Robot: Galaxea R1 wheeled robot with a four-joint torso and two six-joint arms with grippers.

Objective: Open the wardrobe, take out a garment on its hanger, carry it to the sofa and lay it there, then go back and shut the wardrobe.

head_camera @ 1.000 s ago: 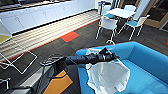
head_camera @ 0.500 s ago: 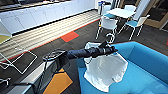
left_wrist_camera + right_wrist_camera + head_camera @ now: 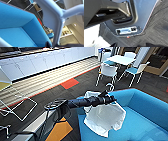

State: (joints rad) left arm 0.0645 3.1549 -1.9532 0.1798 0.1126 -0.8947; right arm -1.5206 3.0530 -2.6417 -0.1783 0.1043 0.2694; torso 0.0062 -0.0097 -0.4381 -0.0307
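T-shirt (image 3: 105,118) hangs just below left end effector (image 3: 109,98), draped onto the sofa (image 3: 147,109) seat, lower hem touching the cushion. Hanger (image 3: 110,87) hook pokes up just above it. End effector looks clamped on the hanger, arm stretched over the seat, likely to lower it flat. White chairs (image 3: 107,72) well beyond.

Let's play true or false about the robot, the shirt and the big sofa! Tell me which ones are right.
1. The sofa is bright blue. True.
2. The garment is black. False: it is a white T-shirt.
3. The left arm reaches out over the sofa, with the left gripper at the hanger. True.
4. The T-shirt lies on the floor. False: it hangs down from the arm over the sofa seat.
5. The chairs behind the sofa are red. False: they are white and teal.
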